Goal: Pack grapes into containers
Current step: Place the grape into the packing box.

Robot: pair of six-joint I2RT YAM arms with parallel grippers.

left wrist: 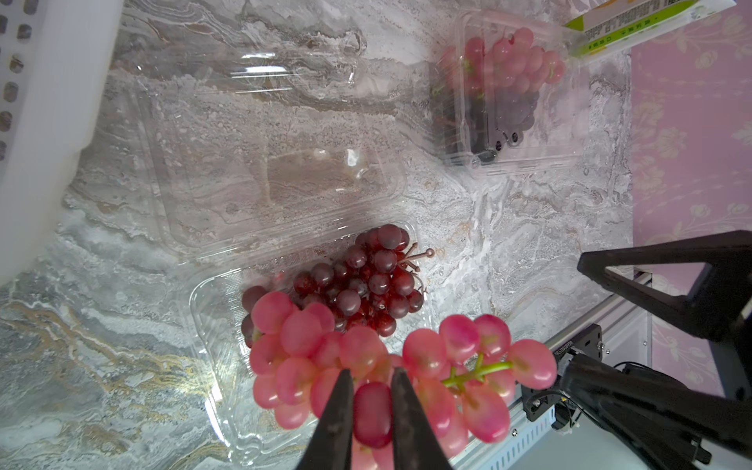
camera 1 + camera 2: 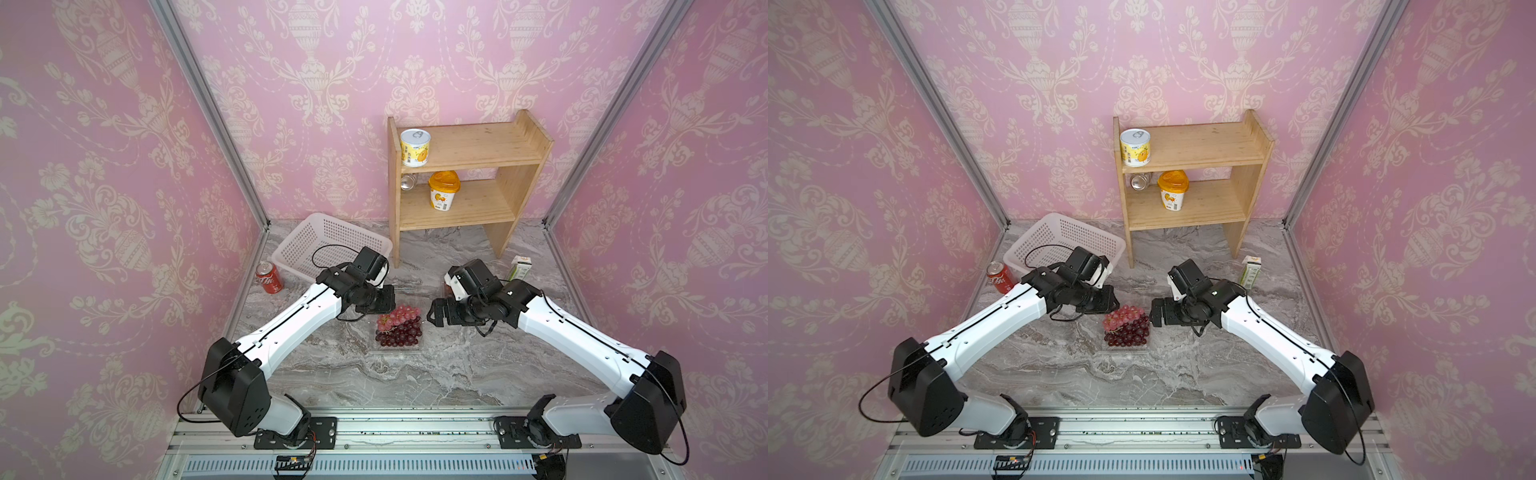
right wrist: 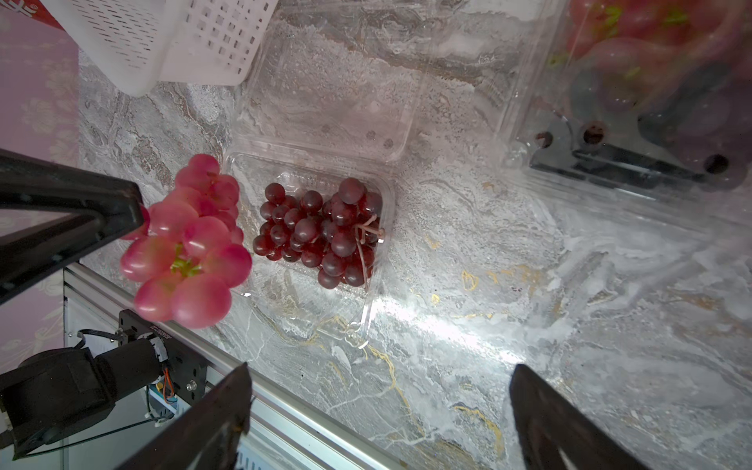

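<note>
We note left gripper [image 1: 368, 376] pinched narrow on one grape of glossy round pink bunch [image 1: 301, 337], hanging above open clear clamshell [image 1: 211, 317] at table centre. Dark red bunch [image 1: 366, 280] lies inside. Right gripper [image 3: 380, 368] spread wide, empty, just right. Second clamshell [image 1: 529, 162], ribbed and filled, farther right.

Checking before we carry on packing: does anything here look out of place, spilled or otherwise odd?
The left gripper pinches the pink bunch by one grape, not its stem, so the bunch dangles near the open box. Nothing looks spilled.
</note>
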